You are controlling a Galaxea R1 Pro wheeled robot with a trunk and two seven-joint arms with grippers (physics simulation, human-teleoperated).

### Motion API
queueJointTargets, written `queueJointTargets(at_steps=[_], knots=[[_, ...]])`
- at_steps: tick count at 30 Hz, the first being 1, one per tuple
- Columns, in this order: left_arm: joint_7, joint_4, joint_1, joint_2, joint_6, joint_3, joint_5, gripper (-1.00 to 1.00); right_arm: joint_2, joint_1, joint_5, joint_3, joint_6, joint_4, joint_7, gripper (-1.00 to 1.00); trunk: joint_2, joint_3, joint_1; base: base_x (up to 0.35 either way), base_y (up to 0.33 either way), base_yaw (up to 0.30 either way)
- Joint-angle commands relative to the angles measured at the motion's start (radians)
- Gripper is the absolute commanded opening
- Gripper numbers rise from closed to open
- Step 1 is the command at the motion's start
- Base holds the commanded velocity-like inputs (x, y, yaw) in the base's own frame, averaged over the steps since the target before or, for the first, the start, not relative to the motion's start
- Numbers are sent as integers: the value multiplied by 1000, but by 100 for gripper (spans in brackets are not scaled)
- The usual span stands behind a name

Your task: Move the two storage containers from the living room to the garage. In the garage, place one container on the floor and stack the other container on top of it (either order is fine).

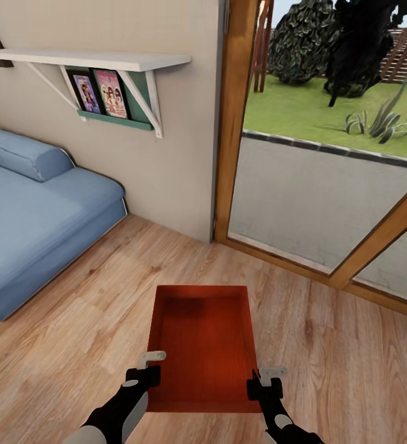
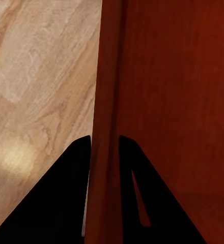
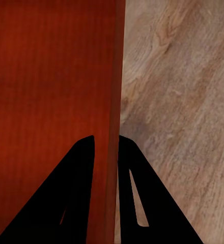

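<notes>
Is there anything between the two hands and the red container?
No. Both hands already pinch the storage container: the left hand is closed on its left wall, the right hand on its right wall. It is empty, above the wood floor.

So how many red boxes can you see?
1. The storage container is held over the wood floor, the left gripper on one side wall and the right gripper on the other. A second may be out of view.

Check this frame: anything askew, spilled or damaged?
Nothing stands out. The storage container sits level, empty and undamaged, held over the wood floor by the left gripper on one side wall and the right gripper on the other. The sofa and shelf look orderly.
</notes>
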Motion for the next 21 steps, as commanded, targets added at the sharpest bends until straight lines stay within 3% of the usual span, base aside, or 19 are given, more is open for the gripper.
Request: queueJointTargets(at_steps=[1, 21], knots=[[16, -2, 1, 1, 6, 0, -2, -100, 1, -1, 5, -40, -1, -3, -5, -100, 0, 1, 0, 0, 0, 0], [16, -2, 1, 1, 6, 0, -2, -100, 1, -1, 5, -40, -1, -3, -5, -100, 0, 33, 0, 0, 0, 0]])
